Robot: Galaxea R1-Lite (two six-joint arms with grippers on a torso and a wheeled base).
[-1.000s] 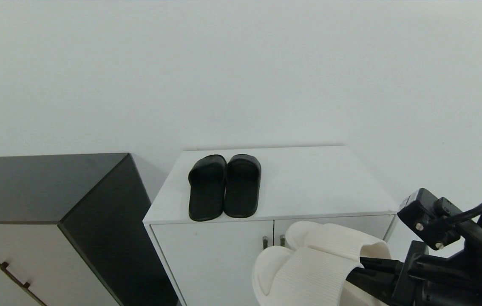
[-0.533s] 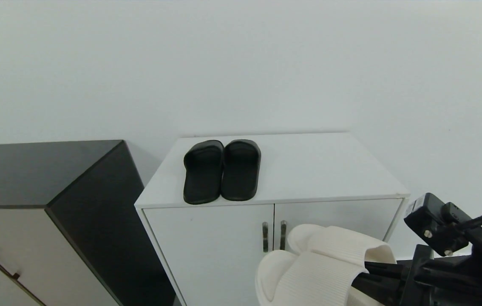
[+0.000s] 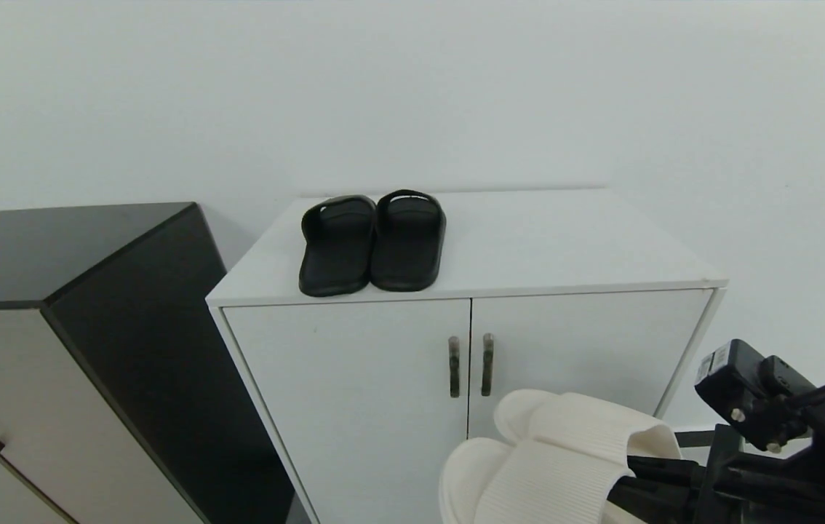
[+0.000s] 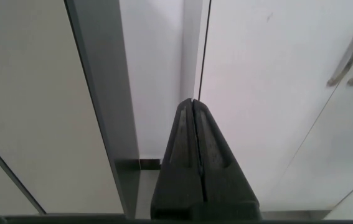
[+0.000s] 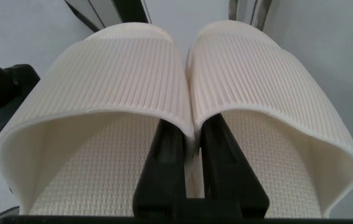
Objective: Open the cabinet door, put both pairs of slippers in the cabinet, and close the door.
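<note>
A white two-door cabinet (image 3: pixel 354 378) stands with both doors closed; its two metal handles (image 3: pixel 468 355) meet at the middle. A pair of black slippers (image 3: pixel 372 242) lies on its top, left of centre. My right gripper (image 5: pixel 190 134) is shut on the pair of cream ribbed slippers (image 3: pixel 543 458), pinching their inner edges together; they hang low in front of the right door. My left gripper (image 4: pixel 194 106) is shut and empty, pointing at the gap beside the cabinet's left side (image 4: pixel 257 93), with the handles (image 4: pixel 350 59) off to one side.
A dark-topped cabinet with pale drawer fronts (image 3: pixel 56 335) stands close on the left of the white cabinet. A plain white wall (image 3: pixel 412 94) runs behind both. The right half of the white cabinet's top (image 3: pixel 565 247) is bare.
The whole head view has shifted: the cabinets sit higher and show more of their fronts, so the camera has lowered. The cream slippers stay in the right gripper.
</note>
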